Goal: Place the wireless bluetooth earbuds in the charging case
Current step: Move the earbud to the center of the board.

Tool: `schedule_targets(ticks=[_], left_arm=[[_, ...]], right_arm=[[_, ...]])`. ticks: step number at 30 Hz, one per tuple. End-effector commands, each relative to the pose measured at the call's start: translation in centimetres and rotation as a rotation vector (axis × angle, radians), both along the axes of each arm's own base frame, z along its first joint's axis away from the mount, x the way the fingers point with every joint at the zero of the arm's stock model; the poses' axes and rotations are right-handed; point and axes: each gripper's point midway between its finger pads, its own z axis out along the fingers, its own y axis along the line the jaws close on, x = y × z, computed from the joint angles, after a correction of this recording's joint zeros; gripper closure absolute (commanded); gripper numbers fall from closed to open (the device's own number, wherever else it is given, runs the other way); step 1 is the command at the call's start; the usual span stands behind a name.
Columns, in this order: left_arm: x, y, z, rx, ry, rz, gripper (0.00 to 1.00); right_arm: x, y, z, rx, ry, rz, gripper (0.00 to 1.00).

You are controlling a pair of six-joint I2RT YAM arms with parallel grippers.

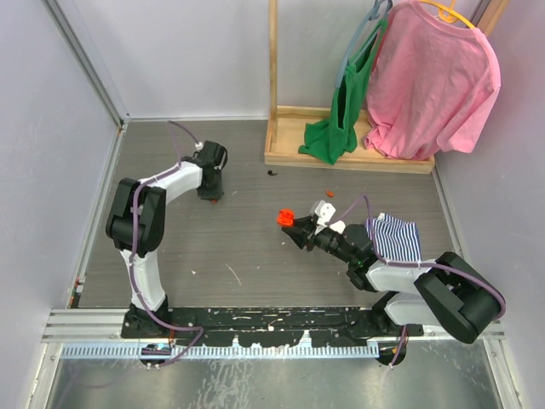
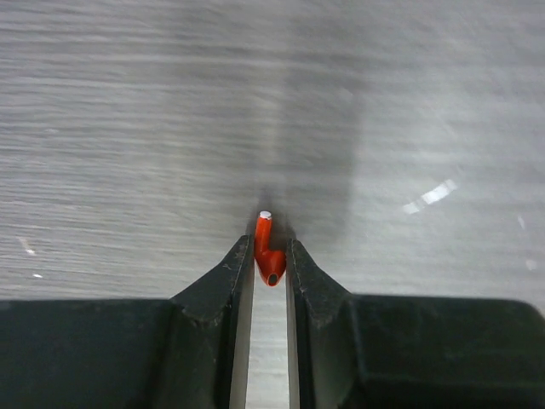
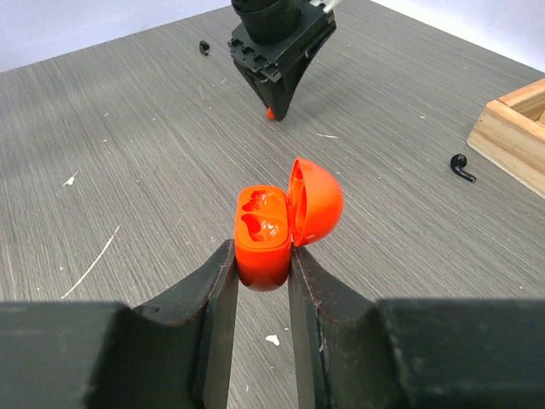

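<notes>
Jaws of the right gripper (image 3: pixel 261 253) are clamping the glossy orange-red plastic charging case (image 3: pixel 262 230), its lid standing open at 2 o'clock so both sockets are facing up for loading. Farther, at 12 o'clock, the left gripper (image 2: pixel 269 247) is pinching a tiny red plastic earbud (image 2: pixel 265 232) low over the grey table (image 2: pixel 128 128), its long stem pointing to 12 o'clock in its wrist view.

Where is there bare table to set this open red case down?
Bare table lies between the left gripper and the right gripper, toward the near edge. Crowded right of the right gripper: white cases, striped cloth. Black earbud near wooden rack.
</notes>
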Motion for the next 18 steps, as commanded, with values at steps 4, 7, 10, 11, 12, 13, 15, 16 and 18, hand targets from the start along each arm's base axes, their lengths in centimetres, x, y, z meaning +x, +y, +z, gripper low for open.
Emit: schedule_targets(ticks=[4, 7, 10, 11, 12, 13, 15, 16, 18], left_arm=[[-5.7, -5.5, 0.2, -0.001, 0.114, -0.337, 0.84], [-7.3, -7.1, 0.4, 0.002, 0.118, -0.420, 0.84], [-8.9, -8.4, 0.4, 0.013, 0.123, -0.486, 0.84], [-9.5, -8.9, 0.5, 0.017, 0.123, -0.508, 0.84], [-10.1, -9.3, 0.5, 0.022, 0.126, -0.529, 0.84], [-10.6, -9.6, 0.4, 0.027, 0.128, -0.543, 0.84], [-11.9, -10.2, 0.2, 0.033, 0.136, -0.570, 0.84], [-12.2, -10.3, 0.2, 0.033, 0.137, -0.573, 0.83], [-12.8, -10.3, 0.1, 0.040, 0.137, -0.575, 0.83]], right_arm=[[0.9, 0.2, 2.7, 0.045, -0.084, -0.031, 0.99], [1.0, 0.1, 2.8, 0.046, -0.086, -0.037, 0.99], [1.0, -0.1, 2.9, 0.046, -0.091, -0.046, 0.99], [1.0, -0.1, 2.8, 0.044, -0.090, -0.046, 0.99], [1.0, -0.1, 2.8, 0.044, -0.089, -0.045, 0.99], [1.1, 0.0, 2.8, 0.043, -0.089, -0.044, 0.99], [1.1, 0.0, 2.6, 0.039, -0.087, -0.044, 0.99], [1.1, 0.0, 2.7, 0.039, -0.089, -0.043, 0.99], [1.1, 0.0, 2.7, 0.040, -0.087, -0.043, 0.99]])
